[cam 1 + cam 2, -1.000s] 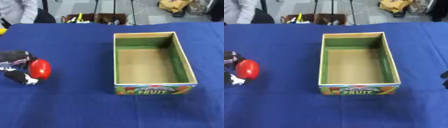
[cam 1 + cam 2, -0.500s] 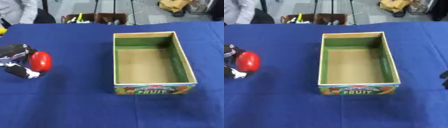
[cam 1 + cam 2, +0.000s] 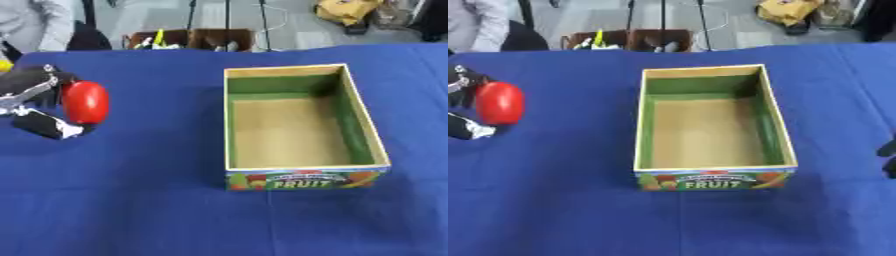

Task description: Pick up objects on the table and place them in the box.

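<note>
1. Middle: box (image 3: pixel 302 175), "FRUIT" printed on its front wall, open and empty on blue table (image 3: pixel 157 200).
2. Far right, seen in right eye view only: dark sliver of right hand (image 3: pixel 888 159); fingers impossible to judge.
3. Farther left: left hand (image 3: pixel 33 102) curled round red fruit (image 3: pixel 86 102), well apart from box.

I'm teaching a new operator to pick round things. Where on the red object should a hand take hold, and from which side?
Across its middle, coming from its left, as the left hand does: fingers above, thumb below the red object. It is smooth and nearly round, so the top and underside probably give opposed contact, and its right side stays free toward the box.
</note>
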Available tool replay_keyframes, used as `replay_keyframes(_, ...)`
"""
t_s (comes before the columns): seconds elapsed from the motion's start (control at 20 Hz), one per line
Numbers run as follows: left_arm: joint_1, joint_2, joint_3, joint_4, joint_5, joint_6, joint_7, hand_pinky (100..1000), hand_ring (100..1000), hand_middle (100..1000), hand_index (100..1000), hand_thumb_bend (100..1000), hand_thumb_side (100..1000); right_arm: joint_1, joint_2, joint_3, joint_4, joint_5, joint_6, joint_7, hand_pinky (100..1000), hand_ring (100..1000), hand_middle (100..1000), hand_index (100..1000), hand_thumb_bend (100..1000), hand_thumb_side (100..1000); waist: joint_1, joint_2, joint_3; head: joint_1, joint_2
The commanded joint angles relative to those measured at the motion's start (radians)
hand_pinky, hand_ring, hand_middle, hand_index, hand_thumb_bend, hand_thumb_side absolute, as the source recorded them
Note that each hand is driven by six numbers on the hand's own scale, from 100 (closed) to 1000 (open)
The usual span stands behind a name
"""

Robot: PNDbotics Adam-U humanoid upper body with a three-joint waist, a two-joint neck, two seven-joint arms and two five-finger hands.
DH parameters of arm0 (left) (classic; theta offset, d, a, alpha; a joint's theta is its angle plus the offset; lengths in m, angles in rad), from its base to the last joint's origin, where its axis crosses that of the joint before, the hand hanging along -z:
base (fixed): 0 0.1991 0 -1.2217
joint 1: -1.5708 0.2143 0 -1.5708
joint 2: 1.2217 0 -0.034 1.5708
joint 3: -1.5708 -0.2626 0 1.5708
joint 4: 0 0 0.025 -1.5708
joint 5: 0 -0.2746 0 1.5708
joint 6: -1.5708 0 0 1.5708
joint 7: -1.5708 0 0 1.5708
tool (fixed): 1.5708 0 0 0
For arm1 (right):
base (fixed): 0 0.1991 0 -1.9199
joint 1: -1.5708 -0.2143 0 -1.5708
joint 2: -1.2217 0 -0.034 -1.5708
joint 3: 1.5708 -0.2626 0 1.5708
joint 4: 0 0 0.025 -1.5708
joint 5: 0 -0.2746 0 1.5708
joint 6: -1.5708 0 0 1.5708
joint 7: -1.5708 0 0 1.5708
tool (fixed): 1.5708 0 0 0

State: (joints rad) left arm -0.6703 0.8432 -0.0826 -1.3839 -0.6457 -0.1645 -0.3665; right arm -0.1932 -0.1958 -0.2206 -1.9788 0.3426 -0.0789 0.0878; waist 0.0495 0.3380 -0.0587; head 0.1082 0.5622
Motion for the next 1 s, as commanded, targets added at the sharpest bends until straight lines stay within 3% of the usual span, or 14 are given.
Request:
replay_keyframes(0.05,-0.046,0.011,0.004,-0.032,0.014,0.002,0.0,311,384,389,519,100,411,-0.002,-0.018,0.002,-0.021,0.004,0.003,0.003,386,298,250,456,100,825,0.004,-0.027,-0.003,-0.002,0.004)
replay_keyframes(0.5,-0.233,-0.111,-0.046,-0.04,0.037,-0.01,-0.062,293,373,379,505,100,413,0.0,-0.027,0.013,-0.021,-0.006,0.007,0.016,386,298,250,456,100,820,0.025,-0.05,-0.027,0.001,0.008)
replay_keyframes(1.0,-0.399,-0.31,-0.096,0.08,0.015,-0.02,-0.132,278,364,369,493,100,435,-0.013,-0.033,0.023,-0.021,-0.021,0.005,0.025,386,298,250,456,100,818,0.041,-0.052,-0.067,0.017,0.003)
